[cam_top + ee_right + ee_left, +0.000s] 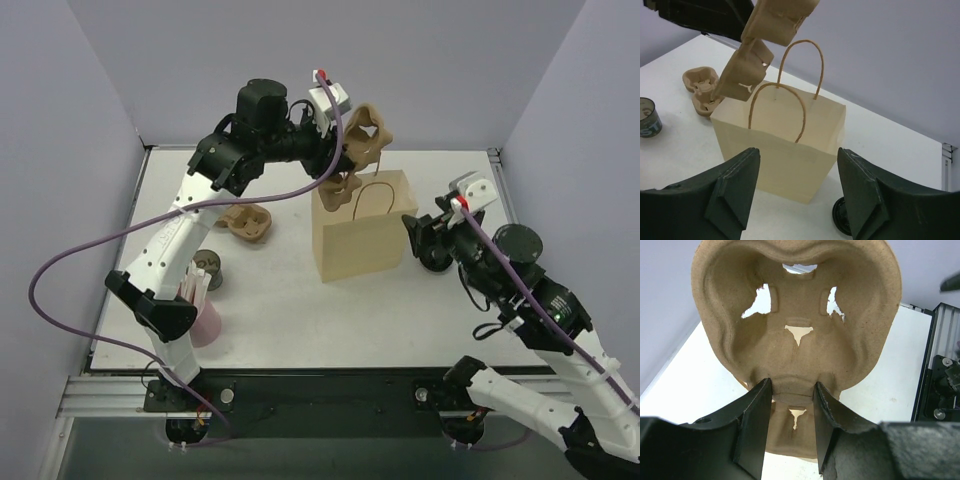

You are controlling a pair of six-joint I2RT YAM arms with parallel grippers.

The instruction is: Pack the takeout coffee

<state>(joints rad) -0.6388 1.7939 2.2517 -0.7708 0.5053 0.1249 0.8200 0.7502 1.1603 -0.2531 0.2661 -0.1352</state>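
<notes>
- The left jaws are pinching the narrow middle of a brown pulp tray (797, 340). Their fingers (752, 420) are pressing on either side of a narrow neck, so the grip is covering little material. The tray is hanging tilted, so it may swing or slip out.
- The tray's lower well is dipping towards the mouth of the tan paper bag (360, 245), close by the handle loops (778, 85). If it comes down as it is hanging, an edge is likely to catch a loop or the rim.
- Nothing appears to be bracing the bag, so a snag or a push from above could tip it or slide it across the worktop (280, 310).
- If the tray is going in skewed, its wells may not be lying level, and a cup set in them could lean or spill.
- The right jaws are standing spread and holding nothing. They are pointing at the bag from just beside its right wall, and a small drift could knock it.
- The takeout coffee (208, 268) is standing on the worktop well to the left of the bag. It is near the pink cup (205, 318) and a second pulp tray (247, 222), with no jaws touching it.
</notes>
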